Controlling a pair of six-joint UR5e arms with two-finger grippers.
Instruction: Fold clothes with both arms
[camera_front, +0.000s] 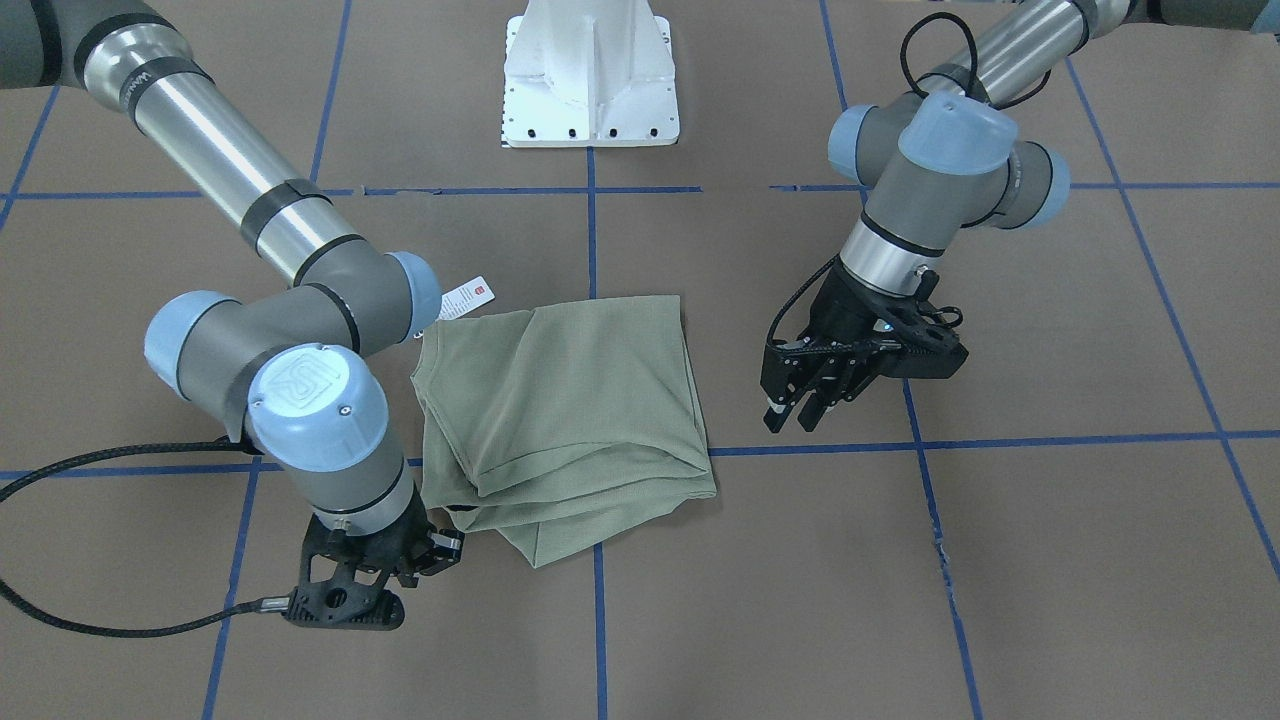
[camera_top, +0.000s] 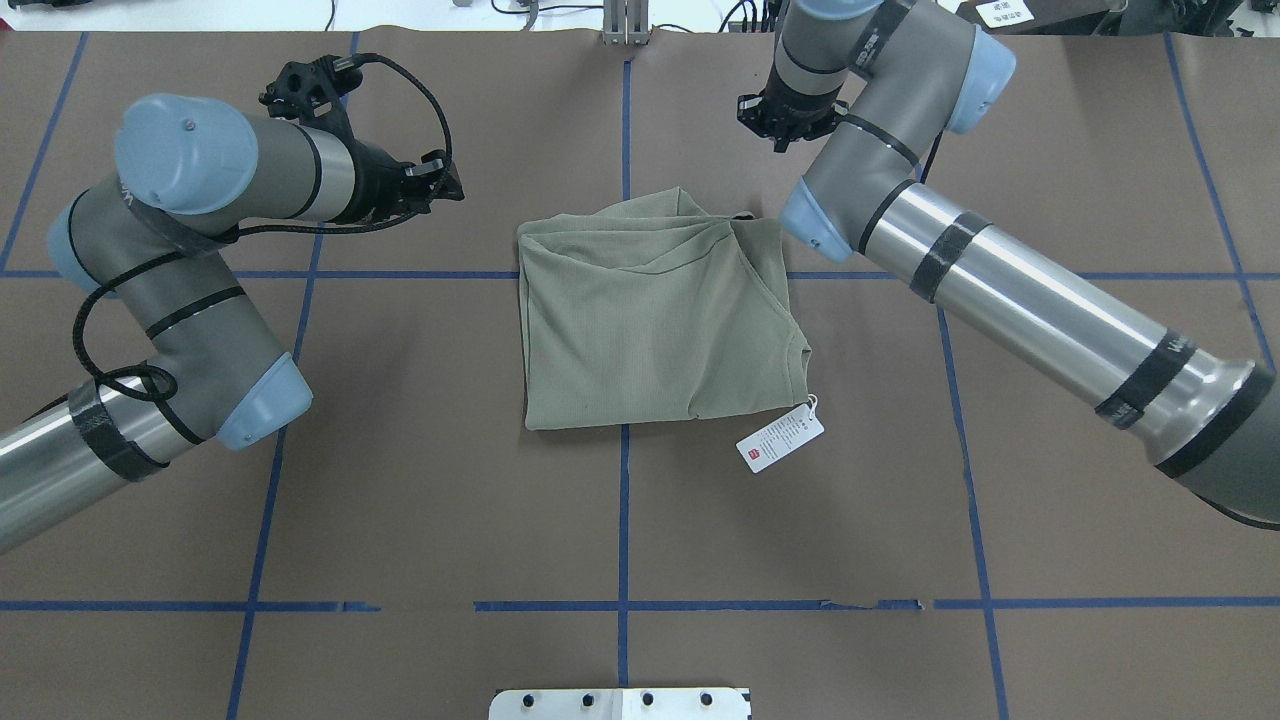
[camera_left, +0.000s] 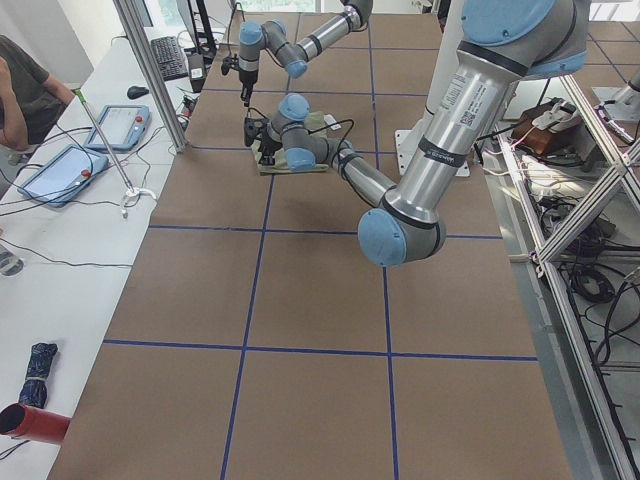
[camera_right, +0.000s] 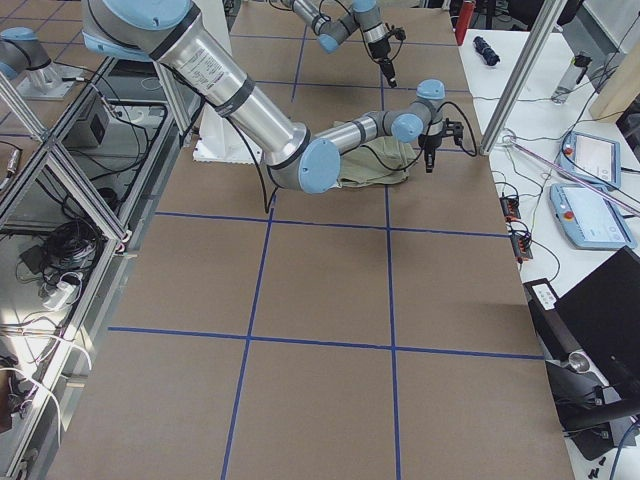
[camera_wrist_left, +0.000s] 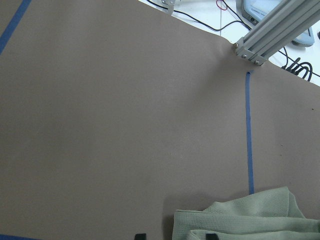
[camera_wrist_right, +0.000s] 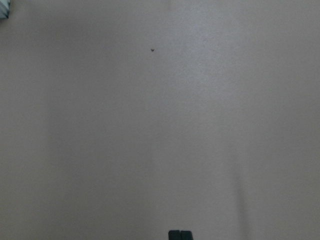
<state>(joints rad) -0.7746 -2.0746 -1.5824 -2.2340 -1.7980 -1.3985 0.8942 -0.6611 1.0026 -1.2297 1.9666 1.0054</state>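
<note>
Sage-green knit fabric, the long-sleeved shirt (camera_top: 650, 320), lies folded into a rough rectangle at the middle of the brown paper-covered counter with blue tape lines (camera_front: 1050, 550). Its white paper hang tag (camera_top: 780, 440) is splayed out beside one corner. Neither arm touches the cloth. The left arm's black two-finger claw (camera_front: 792, 412) hangs off to one side, well apart from the shirt, with its fingers spread and nothing between them. The right arm's black claw (camera_wrist_right: 180, 234) sits just beside the opposite lower corner, its tips pressed together on nothing. Standing clear on either side like this suggests a fold has been laid down and released, with the layered far edge not yet squared.

The sleeves, chest logo and neck label are tucked out of sight inside the folds. In the front view the right claw's body hides its fingertips. The side views are too distant to show fine detail.
</note>
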